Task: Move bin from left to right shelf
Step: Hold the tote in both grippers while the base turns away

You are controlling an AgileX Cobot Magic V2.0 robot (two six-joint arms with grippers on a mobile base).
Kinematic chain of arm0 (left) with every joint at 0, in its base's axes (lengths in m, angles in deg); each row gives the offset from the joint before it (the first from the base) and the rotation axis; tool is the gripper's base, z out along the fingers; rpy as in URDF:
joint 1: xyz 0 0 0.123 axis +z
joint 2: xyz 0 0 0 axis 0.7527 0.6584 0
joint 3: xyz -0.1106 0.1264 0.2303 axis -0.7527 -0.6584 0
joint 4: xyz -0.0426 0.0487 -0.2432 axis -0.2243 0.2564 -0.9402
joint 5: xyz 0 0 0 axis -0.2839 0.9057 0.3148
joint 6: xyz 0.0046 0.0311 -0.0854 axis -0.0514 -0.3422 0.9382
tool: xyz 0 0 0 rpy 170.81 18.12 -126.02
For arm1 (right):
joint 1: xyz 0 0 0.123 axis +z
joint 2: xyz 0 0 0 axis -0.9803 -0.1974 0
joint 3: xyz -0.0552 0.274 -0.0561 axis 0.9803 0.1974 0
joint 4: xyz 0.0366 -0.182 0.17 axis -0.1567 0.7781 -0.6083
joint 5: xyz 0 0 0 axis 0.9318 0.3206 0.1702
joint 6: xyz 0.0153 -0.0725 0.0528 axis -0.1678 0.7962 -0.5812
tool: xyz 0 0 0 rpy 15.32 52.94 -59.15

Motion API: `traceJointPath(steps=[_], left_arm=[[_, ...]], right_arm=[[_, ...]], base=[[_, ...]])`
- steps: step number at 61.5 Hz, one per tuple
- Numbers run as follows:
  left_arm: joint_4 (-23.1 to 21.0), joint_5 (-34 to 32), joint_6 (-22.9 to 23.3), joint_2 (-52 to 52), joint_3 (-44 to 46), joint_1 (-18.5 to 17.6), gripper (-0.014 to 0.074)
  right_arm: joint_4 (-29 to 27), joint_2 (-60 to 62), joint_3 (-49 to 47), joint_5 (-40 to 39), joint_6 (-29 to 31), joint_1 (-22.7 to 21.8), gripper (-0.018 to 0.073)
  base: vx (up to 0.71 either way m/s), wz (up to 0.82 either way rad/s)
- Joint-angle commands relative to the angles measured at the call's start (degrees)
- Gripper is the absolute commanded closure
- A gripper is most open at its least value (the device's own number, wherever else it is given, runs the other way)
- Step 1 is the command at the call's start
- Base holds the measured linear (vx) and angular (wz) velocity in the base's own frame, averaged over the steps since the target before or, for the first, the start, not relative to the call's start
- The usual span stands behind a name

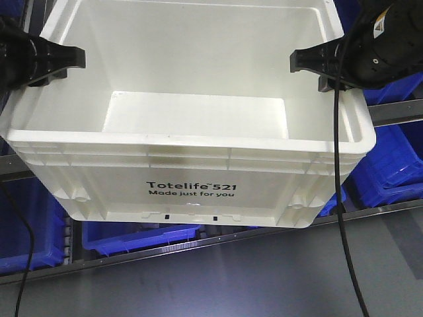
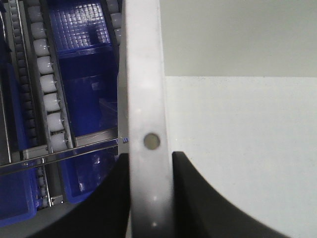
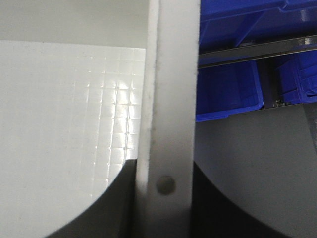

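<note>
A large white bin marked "Totelife 521" fills the front view, held up in front of the shelving and empty inside. My left gripper is shut on its left rim, one black finger on each side of the rim wall. My right gripper is shut on its right rim in the same way. In the left wrist view my left gripper straddles the rim; in the right wrist view my right gripper does too.
Blue bins sit on shelves behind and below the white bin. A roller track runs beside a blue bin under the left side. Grey floor lies in front; a black cable hangs from the right arm.
</note>
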Motion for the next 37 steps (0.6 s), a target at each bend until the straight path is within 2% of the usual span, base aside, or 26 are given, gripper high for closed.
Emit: traceJointPath(steps=[1,19,37], left_arm=[[0.61,-7.23,-1.04,-2.80,2.22,-0.19,0.0514],[0.61,-7.23,-1.04,-2.80,2.22,-0.19,0.0514],[0.61,-7.23,-1.04,-2.80,2.22,-0.19,0.0514]], right_arm=[[3.79,2.76,-2.21,-5.77,0.37,-0.50,0.0497],[3.79,2.76,-2.21,-5.77,0.37,-0.50,0.0497],[3.79,2.76,-2.21,-5.77,0.37,-0.50,0.0497]], base=[[0.00,0.00],[-0.01,-0.04],[-0.05,-0.19]])
